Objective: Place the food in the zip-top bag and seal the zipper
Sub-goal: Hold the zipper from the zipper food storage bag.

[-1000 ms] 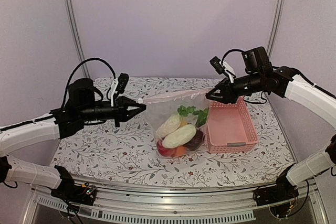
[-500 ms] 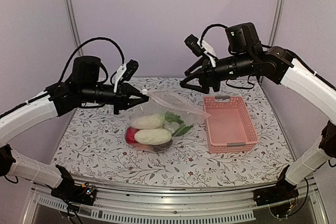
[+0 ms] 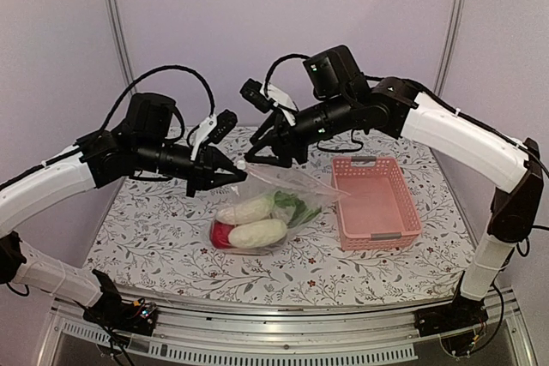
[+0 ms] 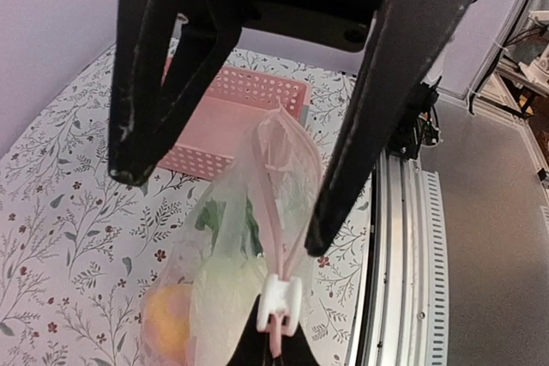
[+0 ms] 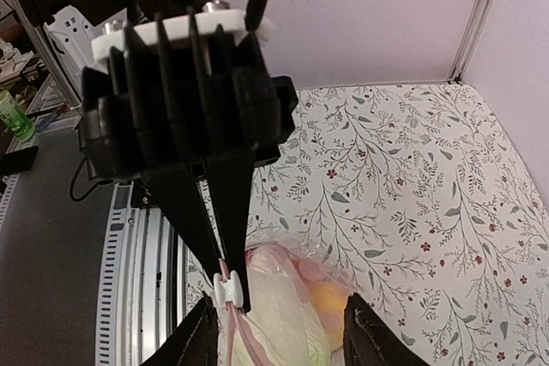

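Pinching the zipper [image 4: 276, 203] at its white slider end, the left gripper [image 3: 235, 174] had its fingers clamped tight and held the mouth of the zip-top bag [image 3: 296, 186] up off the table [image 3: 154, 237]. The right gripper [image 3: 260, 148] hung just beside it, fingers spread, straddling the strip. A second before, it had gripped the far corner over by the pink basket [image 3: 377, 212], and the bag had slid left since. The food [image 3: 257, 233] lay inside, mid-table, well back from the near edge.
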Controlling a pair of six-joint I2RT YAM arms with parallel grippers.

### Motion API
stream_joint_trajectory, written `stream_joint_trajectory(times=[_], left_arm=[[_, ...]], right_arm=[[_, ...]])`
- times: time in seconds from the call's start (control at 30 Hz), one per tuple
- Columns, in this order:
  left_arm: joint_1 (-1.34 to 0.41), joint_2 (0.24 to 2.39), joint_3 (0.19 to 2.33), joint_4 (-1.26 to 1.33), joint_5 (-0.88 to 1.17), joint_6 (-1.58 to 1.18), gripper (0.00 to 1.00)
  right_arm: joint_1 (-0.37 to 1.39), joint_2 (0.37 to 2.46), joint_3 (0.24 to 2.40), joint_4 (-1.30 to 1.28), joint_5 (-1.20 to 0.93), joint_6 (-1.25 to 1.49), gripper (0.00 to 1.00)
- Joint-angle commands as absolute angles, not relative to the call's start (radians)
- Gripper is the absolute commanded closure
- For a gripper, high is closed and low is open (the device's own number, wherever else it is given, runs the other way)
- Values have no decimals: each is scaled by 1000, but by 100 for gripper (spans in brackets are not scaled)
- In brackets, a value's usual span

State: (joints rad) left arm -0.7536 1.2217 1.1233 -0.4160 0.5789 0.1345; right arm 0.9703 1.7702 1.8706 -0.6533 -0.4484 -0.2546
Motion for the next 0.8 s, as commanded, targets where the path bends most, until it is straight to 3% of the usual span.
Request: stream_joint_trajectory(times=[0.0, 0.27, 0.5, 0.77], left_arm=[[-764, 1214, 1148, -439, 576, 135, 100], [-764, 1210, 1155, -421, 594, 123, 100], [-764, 1212, 1155, -417, 604, 119, 100], [-763, 1219, 1160, -422, 614, 116, 100]], right_arm=[[982, 1806, 1896, -641, -530, -259, 53], [985, 1796, 1859, -640, -583, -263, 54], [994, 1823, 1879, -649, -581, -267, 73], [995, 1819, 1871, -658, -580, -278, 75]])
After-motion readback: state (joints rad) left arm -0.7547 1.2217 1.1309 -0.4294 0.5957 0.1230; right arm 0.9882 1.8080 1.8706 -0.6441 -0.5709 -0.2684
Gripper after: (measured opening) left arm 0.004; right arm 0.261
